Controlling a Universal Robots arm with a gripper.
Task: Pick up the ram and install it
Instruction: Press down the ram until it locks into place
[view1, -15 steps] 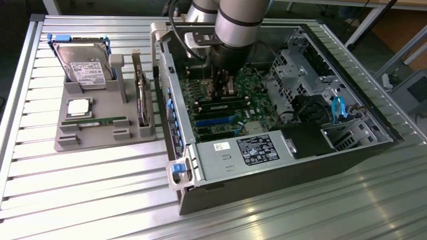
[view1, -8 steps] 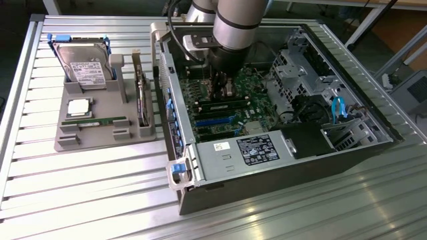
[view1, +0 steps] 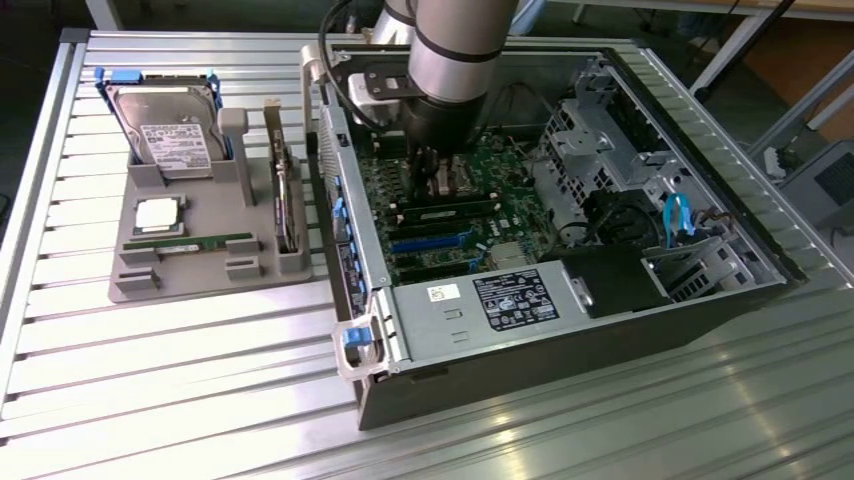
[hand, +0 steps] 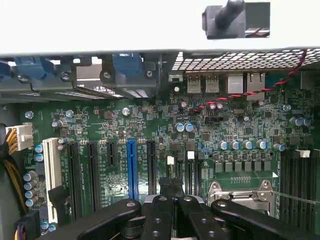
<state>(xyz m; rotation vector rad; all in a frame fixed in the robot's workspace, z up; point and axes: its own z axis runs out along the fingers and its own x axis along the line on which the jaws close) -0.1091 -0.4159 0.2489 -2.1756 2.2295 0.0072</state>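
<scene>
Green ram (view1: 198, 243) lies in the grey holder (view1: 214, 262) on the table (view1: 160, 380), well apart from our claw (hand: 172, 200), fingers together over the motherboard (hand: 150, 125); we judge descent risks striking board components.

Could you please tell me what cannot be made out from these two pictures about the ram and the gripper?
- Exterior view: the gripper is too dark to make out in detail below the arm's wrist above the motherboard.
- Wrist view: the shut gripper is cut off by the picture's edge; its rear part cannot be seen.
- Exterior view: the ram lying on the grey holder is too small to read its chips.
</scene>
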